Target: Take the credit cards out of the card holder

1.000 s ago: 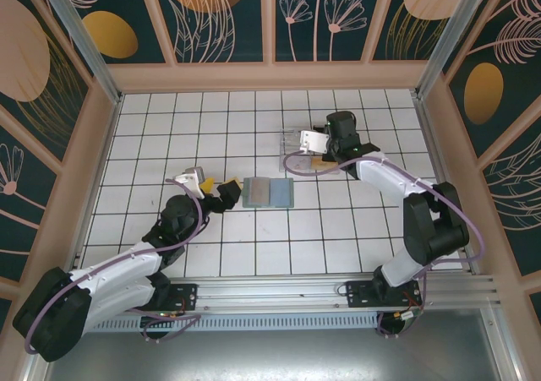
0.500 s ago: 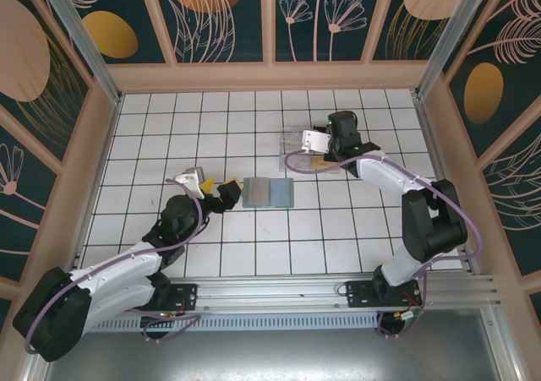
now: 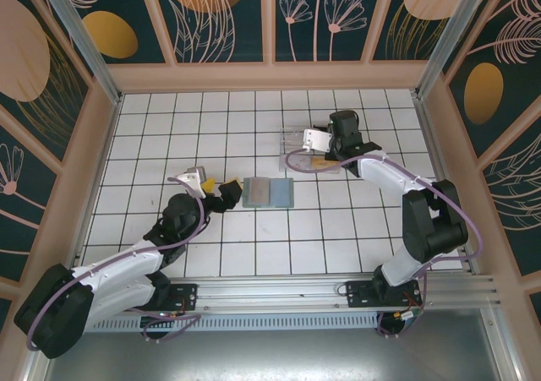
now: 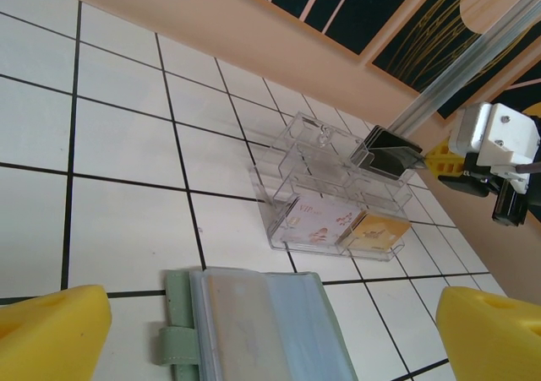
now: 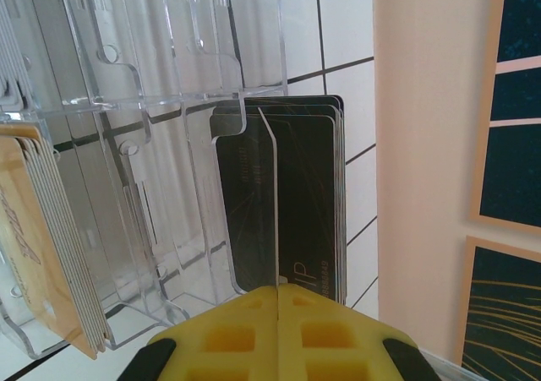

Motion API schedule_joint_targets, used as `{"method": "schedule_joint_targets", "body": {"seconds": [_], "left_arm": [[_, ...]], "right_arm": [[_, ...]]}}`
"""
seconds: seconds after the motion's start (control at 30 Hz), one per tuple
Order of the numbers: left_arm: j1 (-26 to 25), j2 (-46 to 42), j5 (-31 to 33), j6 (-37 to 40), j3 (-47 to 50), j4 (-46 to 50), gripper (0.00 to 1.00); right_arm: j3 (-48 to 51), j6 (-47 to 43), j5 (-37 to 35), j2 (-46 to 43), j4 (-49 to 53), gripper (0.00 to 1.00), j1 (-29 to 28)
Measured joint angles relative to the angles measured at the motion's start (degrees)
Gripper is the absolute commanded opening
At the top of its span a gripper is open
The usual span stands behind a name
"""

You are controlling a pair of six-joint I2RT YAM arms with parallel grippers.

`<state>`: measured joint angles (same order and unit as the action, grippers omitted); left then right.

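While holding the right gripper (image 3: 316, 153) shut above the clear plastic rectangular tray (image 3: 292, 144), poises the nearer left gripper (image 3: 232, 189) wide open just left of the thin grey-green bifold card holder (image 3: 268, 193), spread flat on the white tiled table (image 3: 169, 127), lengthwise in line with it.

The card holder (image 4: 176, 347) looks soft, matt grey-green, with shiny clear sleeves. At its 1 o'clock the tray (image 4: 313, 157) is glossy transparent plastic, holding smooth black cards (image 5: 296, 204), on a glossy white-tiled tabletop (image 4: 118, 144).
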<state>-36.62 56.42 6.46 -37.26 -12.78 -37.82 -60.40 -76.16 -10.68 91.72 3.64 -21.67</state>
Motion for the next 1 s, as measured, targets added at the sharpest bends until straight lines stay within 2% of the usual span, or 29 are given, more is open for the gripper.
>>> {"method": "schedule_joint_targets", "body": {"seconds": [0.03, 0.13, 0.17, 0.63, 0.8, 1.0], "left_arm": [[0.0, 0.0, 0.0, 0.0, 0.0, 0.04, 0.98], [0.0, 0.0, -0.04, 0.0, -0.02, 0.28, 0.99], [0.0, 0.0, -0.15, 0.0, -0.04, 0.39, 0.99], [0.0, 0.0, -0.17, 0.0, -0.04, 0.59, 0.99], [0.0, 0.0, -0.17, 0.0, -0.11, 0.66, 0.99], [0.0, 0.26, -0.22, 0.0, -0.31, 0.96, 0.99]], "right_arm": [[0.0, 0.02, 0.0, 0.17, 0.0, 0.04, 0.04], [-0.09, 0.42, -0.09, 0.72, -0.37, 0.32, 0.07], [-0.2, 0.46, -0.28, 1.03, -0.7, 0.35, 0.11], [-4.57, 0.76, -4.57, 7.13, -9.4, 0.37, 0.31], [-7.1, 2.62, -4.94, 8.17, -9.97, 0.42, 0.31], [-5.31, 8.09, -5.16, 6.23, -10.71, 0.45, 0.24]]}}
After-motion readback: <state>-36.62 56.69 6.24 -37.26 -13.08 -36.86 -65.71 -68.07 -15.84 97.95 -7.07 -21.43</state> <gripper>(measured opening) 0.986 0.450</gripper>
